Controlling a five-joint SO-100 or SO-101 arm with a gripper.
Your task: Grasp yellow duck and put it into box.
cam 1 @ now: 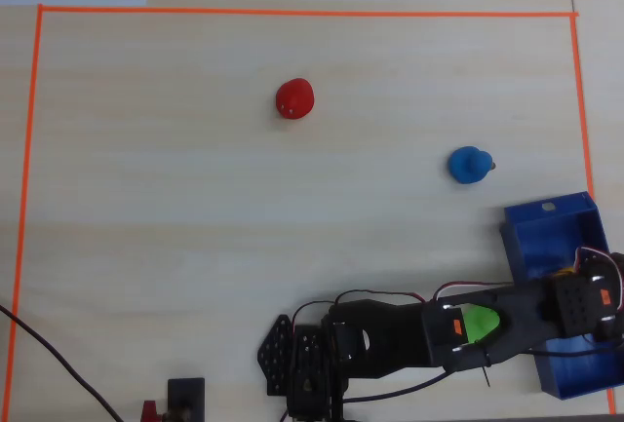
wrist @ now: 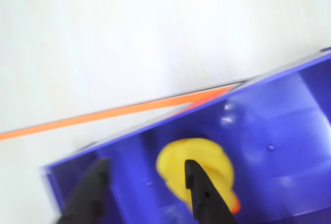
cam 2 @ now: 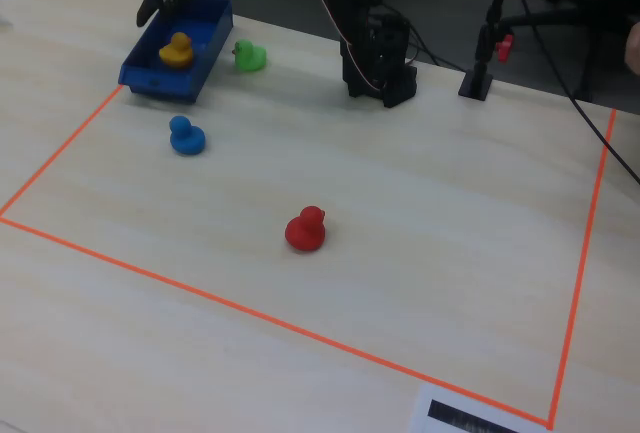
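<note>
The yellow duck [wrist: 196, 175] sits on the floor of the box [wrist: 289, 125], upright in the fixed view [cam 2: 177, 50], roughly midway along the tray. My gripper [wrist: 150, 182] hangs above it with the jaws spread and nothing between them: in the wrist view one dark finger crosses in front of the duck's body while the other stands off to the left over bare blue floor. Whether that nearer finger touches the duck I cannot tell; the wrist picture is blurred.

The box's long wall runs just beside the orange tape line [wrist: 119, 111], with the tape slipping under or behind one corner. In the overhead view my arm [cam 1: 390, 334] stretches across to the box at the right edge, passing over the green duck [cam 1: 479, 322], which lies just outside the box's wall. The blue duck [cam 1: 470, 164] stands near the box's far end, and the red duck [cam 1: 293, 98] is well apart on open table [cam 1: 146, 198].
</note>
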